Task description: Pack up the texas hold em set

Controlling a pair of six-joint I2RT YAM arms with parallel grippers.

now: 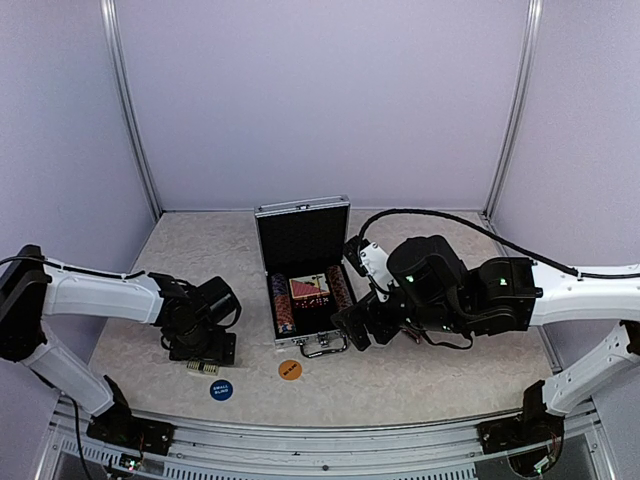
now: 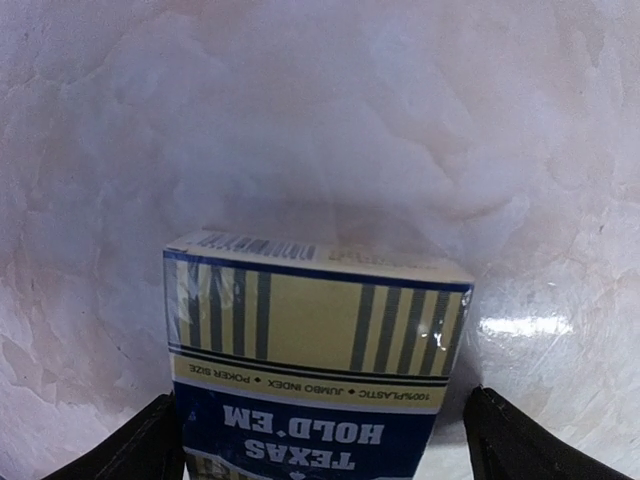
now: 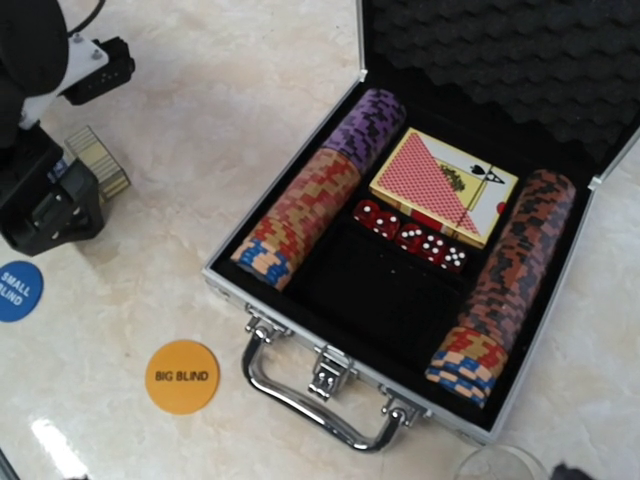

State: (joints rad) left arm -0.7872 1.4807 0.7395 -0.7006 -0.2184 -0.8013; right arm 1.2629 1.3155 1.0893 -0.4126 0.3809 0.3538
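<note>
Left fingers stand spread wide, one on each side of a boxed card deck resting on the counter. A sliver of counter shows between the box and one finger, so nothing is clamped. The box lettering reads upside down in the wrist view: "TEXAS HOLD'EM" in white on blue, then "100% PLASTIC • JUMBO INDEX • POKER SIZE" on a cream band, with dark stripes above.

Nearest the arm bases, a blue disc marked "SMALL BLIND" lies just in front of that deck. An orange disc marked "BIG BLIND" lies a little farther in, close to the metal handle of the silver briefcase. What looks like a clear disc is cut off at the bottom edge of the right wrist view.

The right fingers hang just beside the case's front right corner, holding nothing and, as far as the overhead view shows, wide apart.

The briefcase sits open mid-counter. Inside, a row of striped chips runs along the left wall, orange, red and blue, turning purple at the far end. A darker row lines the right wall. Between them sit red dice and, behind those, a red-backed second deck with a spade mark. Farthest back, the lid stands upright, lined with black foam.
</note>
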